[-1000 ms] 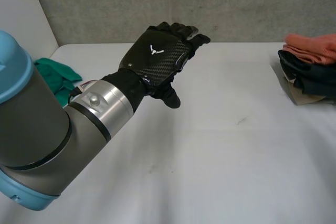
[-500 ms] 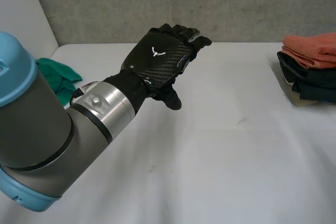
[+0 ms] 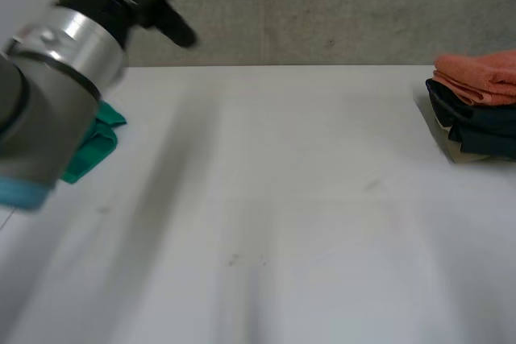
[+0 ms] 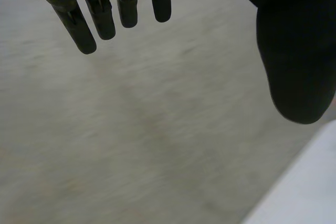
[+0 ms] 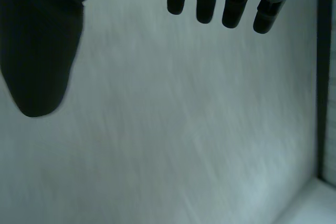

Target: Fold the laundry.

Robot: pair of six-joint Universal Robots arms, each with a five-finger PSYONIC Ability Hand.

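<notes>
Head view, left to right: a crumpled green cloth point(image 3: 90, 144) lies at the left edge of the white table point(image 3: 282, 199), partly behind the left arm point(image 3: 48, 110). The left hand point(image 3: 168, 25) hangs above the far-left corner, fingers point(image 4: 100, 17) straight, grasping nothing. At the far right is a folded stack, orange cloth point(image 3: 480, 74) atop a dark garment point(image 3: 476, 128). Right hand point(image 5: 37, 51): fingers straight, empty.

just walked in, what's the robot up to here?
Nothing is being handled right now. The left hand is held high at the far left of the table, fingers straight and empty. The right hand is open and empty too. A crumpled green cloth lies unfolded at the table's left edge. A folded stack, orange cloth on dark cloth, sits at the right edge.
</notes>
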